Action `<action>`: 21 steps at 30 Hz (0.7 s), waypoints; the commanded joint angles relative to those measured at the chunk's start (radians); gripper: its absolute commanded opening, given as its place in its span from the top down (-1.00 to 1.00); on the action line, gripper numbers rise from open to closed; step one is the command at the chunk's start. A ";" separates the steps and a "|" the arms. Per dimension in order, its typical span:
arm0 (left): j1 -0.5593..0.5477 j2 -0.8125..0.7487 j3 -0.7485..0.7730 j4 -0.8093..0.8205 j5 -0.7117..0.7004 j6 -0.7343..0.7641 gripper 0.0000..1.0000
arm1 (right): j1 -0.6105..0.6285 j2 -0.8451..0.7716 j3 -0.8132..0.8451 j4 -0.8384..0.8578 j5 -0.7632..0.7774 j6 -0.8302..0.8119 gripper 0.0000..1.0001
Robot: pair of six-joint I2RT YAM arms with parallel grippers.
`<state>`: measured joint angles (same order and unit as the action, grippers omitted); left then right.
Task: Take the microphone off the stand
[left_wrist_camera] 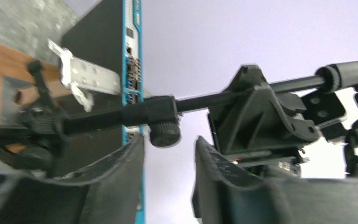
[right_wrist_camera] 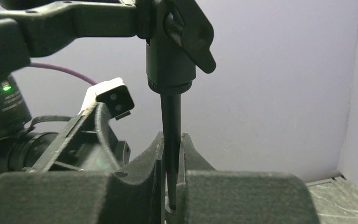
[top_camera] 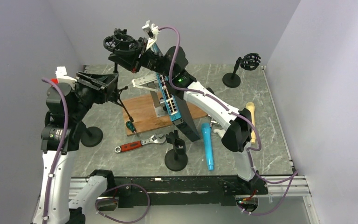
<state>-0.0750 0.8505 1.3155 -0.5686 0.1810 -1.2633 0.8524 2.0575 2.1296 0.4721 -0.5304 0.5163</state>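
Note:
A black microphone stand is lifted at the back left. Its shock mount (top_camera: pixel 121 42) is up high, and I cannot tell whether a microphone sits in it. My right gripper (top_camera: pixel 137 58) is shut on the stand's thin rod (right_wrist_camera: pixel 170 121), just below the pivot joint (right_wrist_camera: pixel 170 60). My left gripper (top_camera: pixel 113 88) is open beside the stand. In the left wrist view its jaws (left_wrist_camera: pixel 168 144) stand apart just below the stand's clamp knob (left_wrist_camera: pixel 164 133), not touching it. A blue microphone (top_camera: pixel 208 147) and a cream microphone (top_camera: pixel 251 120) lie on the table.
A tilted blue-edged network switch (top_camera: pixel 175 105) stands on a wooden board (top_camera: pixel 144 112) under the right arm. A red-handled wrench (top_camera: pixel 137 143), a green-handled screwdriver (top_camera: pixel 129 122), a clip stand (top_camera: pixel 176 156), a round base (top_camera: pixel 92 136) and a back-right shock-mount stand (top_camera: pixel 240 70) are around.

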 commanded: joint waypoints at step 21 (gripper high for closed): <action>-0.019 -0.118 0.169 0.347 0.306 0.160 -0.99 | -0.003 0.008 0.080 0.061 0.051 0.006 1.00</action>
<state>-0.0906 0.5957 1.4399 -0.3206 0.2798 -0.9588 0.8524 2.0701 2.1292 0.4549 -0.5133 0.5137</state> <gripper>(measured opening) 0.993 0.089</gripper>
